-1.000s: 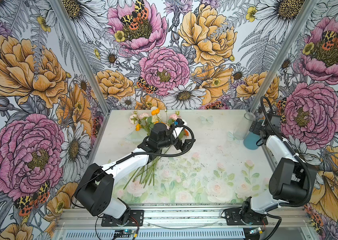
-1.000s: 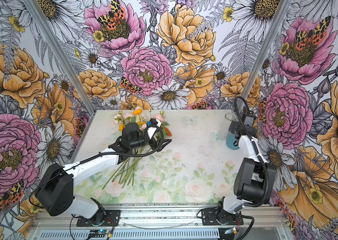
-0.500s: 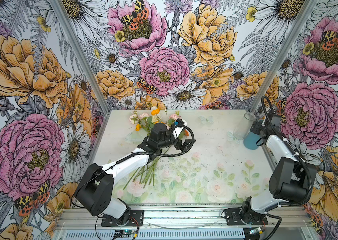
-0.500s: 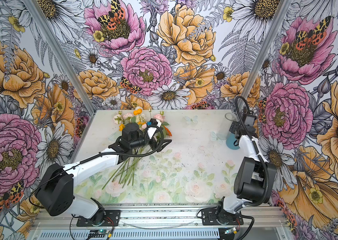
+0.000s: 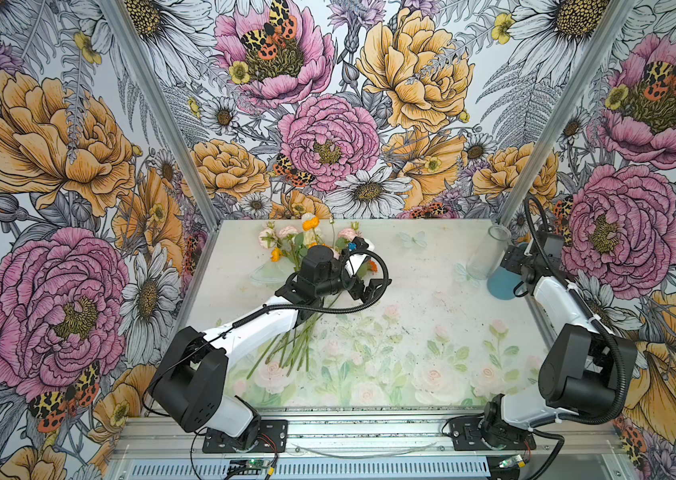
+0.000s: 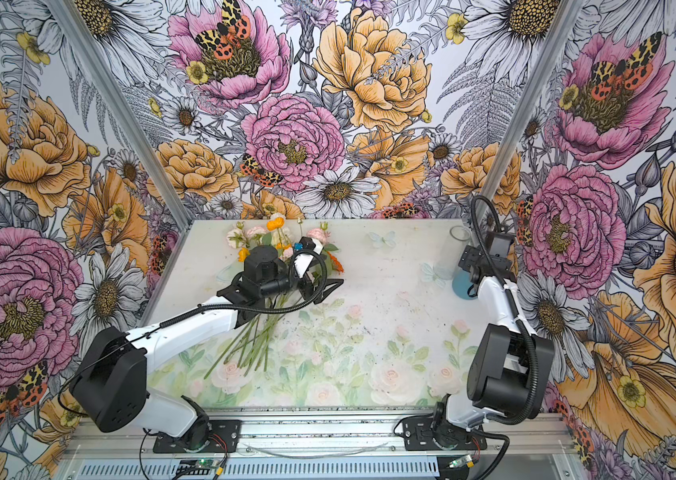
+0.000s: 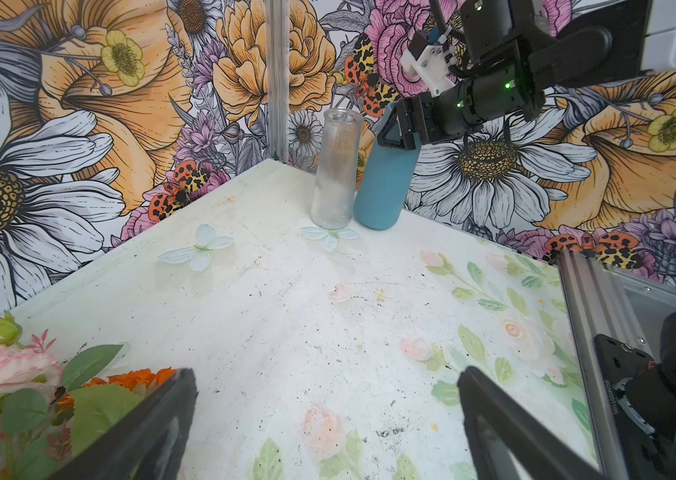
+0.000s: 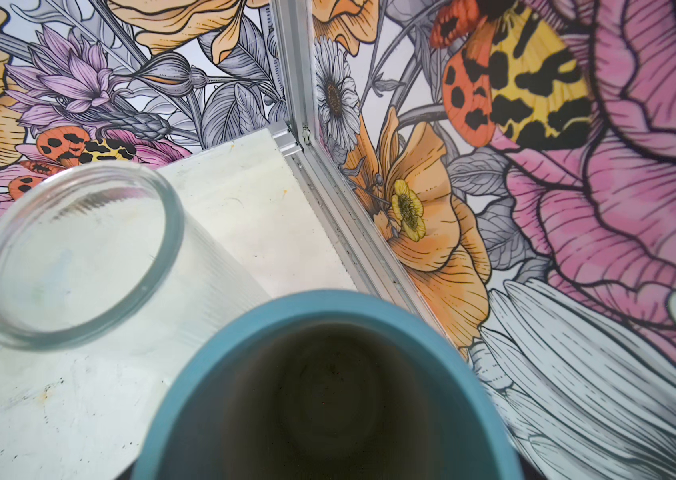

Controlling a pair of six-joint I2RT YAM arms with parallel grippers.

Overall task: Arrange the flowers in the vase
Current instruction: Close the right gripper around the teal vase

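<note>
While the flowers (image 5: pixel 299 340) lay as a loose bunch on the bench (image 5: pixel 411 291) under the left arm, both top views showed the left jaws spread wide and empty just beside the blooms. Closing there could have caught leaves rather than stems, or dragged several stems at once.

From the left wrist view, the right jaws sat about the top of the blue vase (image 7: pixel 384 187), just beside the glass vase (image 7: pixel 336 166). I could not tell whether they pinched it, and a sideways tug could have toppled the glass one.

The right wrist view looked down into the blue vase (image 8: pixel 211 345), which held no stems.

Against a second earlier, the right arm had visibly shifted, but neither the left arm nor the bunch had.
</note>
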